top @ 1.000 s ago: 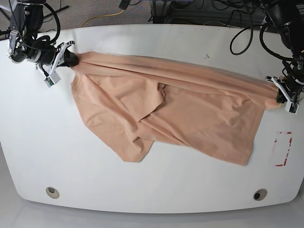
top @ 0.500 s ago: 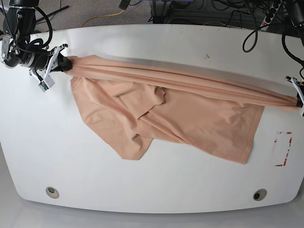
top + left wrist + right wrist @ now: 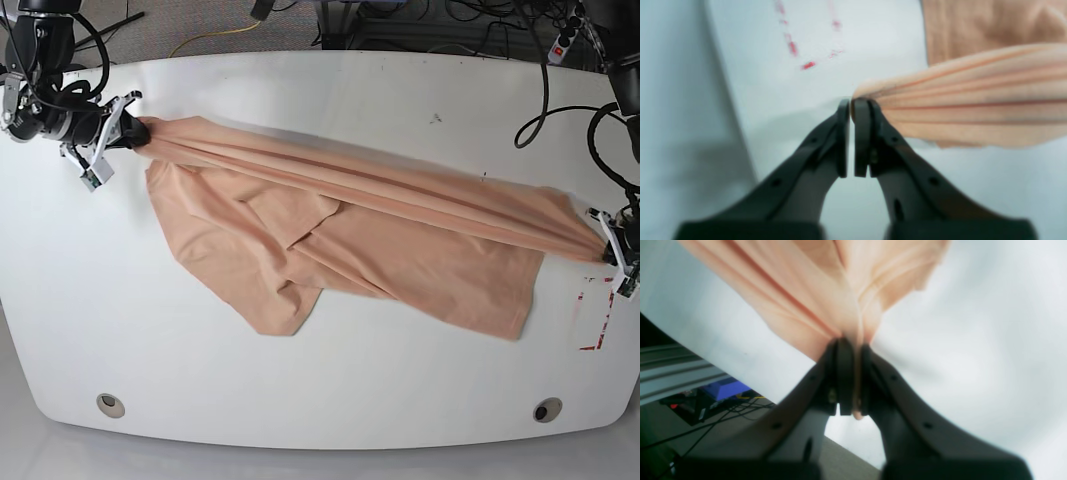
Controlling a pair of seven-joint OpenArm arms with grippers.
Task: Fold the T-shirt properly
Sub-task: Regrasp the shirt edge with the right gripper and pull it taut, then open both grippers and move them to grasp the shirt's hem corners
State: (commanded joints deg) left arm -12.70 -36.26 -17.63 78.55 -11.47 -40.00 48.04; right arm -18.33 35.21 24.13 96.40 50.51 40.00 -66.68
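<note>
The peach-pink T-shirt (image 3: 340, 230) hangs stretched across the white table between my two grippers, its upper edge pulled into a taut ridge and its lower part draped on the tabletop. My left gripper (image 3: 612, 250) at the table's right edge is shut on one bunched corner of the T-shirt (image 3: 960, 110), seen pinched at the fingertips of the left gripper (image 3: 851, 108). My right gripper (image 3: 128, 130) at the far left is shut on the other bunched end of the T-shirt (image 3: 826, 296); cloth passes between the closed jaws of the right gripper (image 3: 853, 350).
The white table (image 3: 330, 390) has a red dashed rectangle (image 3: 598, 312) marked near its right edge and two round holes (image 3: 111, 405) near the front. Cables and dark gear lie beyond the far edge.
My left gripper has moved downward and slightly inward with its corner, so the taut ridge now slopes lower on the right. The right gripper has barely moved.
</note>
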